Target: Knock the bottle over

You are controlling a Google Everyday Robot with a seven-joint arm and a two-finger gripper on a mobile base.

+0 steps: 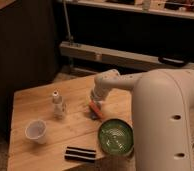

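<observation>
The bottle (57, 105) is small, clear and whitish with a narrow neck and white cap. It stands upright on the wooden table (35, 92), left of centre. My gripper (95, 109) is at the end of the white arm, low over the table, to the right of the bottle and apart from it. Orange parts show at its tip.
A white plastic cup (36, 131) stands at the front left of the table. A green bowl (116, 138) sits at the front right, next to my arm. A black and white striped flat object (80, 154) lies near the front edge. Dark cabinets stand behind.
</observation>
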